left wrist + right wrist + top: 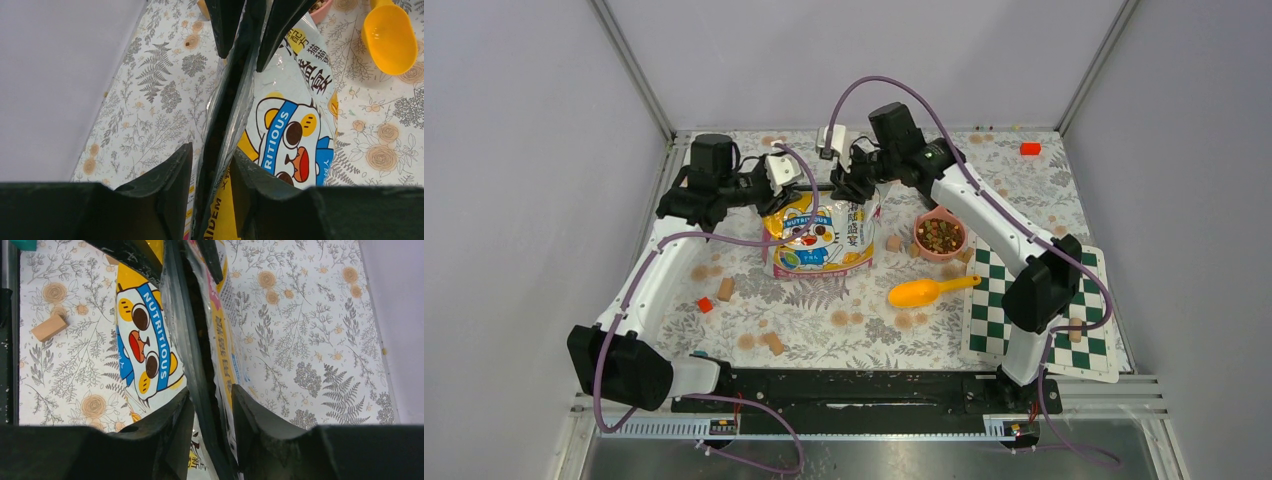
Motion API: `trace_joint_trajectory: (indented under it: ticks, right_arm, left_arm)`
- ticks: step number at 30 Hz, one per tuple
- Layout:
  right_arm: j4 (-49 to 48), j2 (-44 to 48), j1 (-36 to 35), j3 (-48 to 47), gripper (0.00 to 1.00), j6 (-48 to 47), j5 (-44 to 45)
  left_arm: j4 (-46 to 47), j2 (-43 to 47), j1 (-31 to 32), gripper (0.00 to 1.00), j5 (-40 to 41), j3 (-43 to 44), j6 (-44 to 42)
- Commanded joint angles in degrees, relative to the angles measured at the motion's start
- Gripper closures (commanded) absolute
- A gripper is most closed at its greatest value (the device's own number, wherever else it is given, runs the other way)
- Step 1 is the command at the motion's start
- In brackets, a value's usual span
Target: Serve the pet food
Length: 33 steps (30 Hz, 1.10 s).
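Clutter first, nearest the arm bases: tan wooden cubes [773, 343] and a small red block [705, 304] lie loose on the floral tablecloth [854, 335]. A green-and-white chequered mat [994, 322] sits off to the right. None of these touches an arm. Low risk.

Next out is a yellow plastic scoop [914, 293], empty, handle towards the mat. Just beyond it, a round pink bowl [921, 243] holds the pet food [940, 235]: mixed brown, reddish and tan kibble, up near the rim. The right arm's forearm runs close past the bowl. A low swing could knock it and scatter the serving.

Beside the bowl, a glossy yellow, white and pink bag with a cartoon cat [819, 240] stands with its top edge between the open fingers of both grippers. The left gripper [212, 155] is closing on the left end of that edge and the right gripper [211, 392] on the right end. A dark slot between the two film layers suggests the mouth is open, though the wrist views are too oblique to be sure.

Main hazards, as judged:
- The slick film slips from one pinch and the bag tips.
- The arms pull unevenly and jerk or tear the edge.
- A tilt towards the bowl spills kibble over a dish that is already full.
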State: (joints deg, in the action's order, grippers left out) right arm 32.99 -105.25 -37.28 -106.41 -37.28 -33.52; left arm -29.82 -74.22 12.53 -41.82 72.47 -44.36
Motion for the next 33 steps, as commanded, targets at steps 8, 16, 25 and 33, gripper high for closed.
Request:
trace_joint_trajectory:
  ticks: [8, 16, 25, 33]
  right_arm:
    - [1.97, 4.97, -1.95, 0.94, 0.7, -2.3, 1.94]
    - [1.99, 4.89, -2.21, 1.4, 0.87, -2.1, 2.4]
    - [2.02, 4.52, -2.34, 0.56, 1.0, -2.49, 1.14]
    - [1.9, 4.22, -2.29, -1.37, 0.94, -0.96, 0.45]
  left_arm:
    - [-1.18, 2.32, 0.21, 0.7, -2.55, -0.07, -2.65]
    - [-1.77, 2.41, 0.2, 0.77, -3.42, 0.09, -3.05]
    - [-2.91, 1.85, 0.21, 1.0, -4.87, 0.89, -2.98]
    - [-1.73, 0.66, 0.42, 0.87, -5.89, 2.02, -0.38]
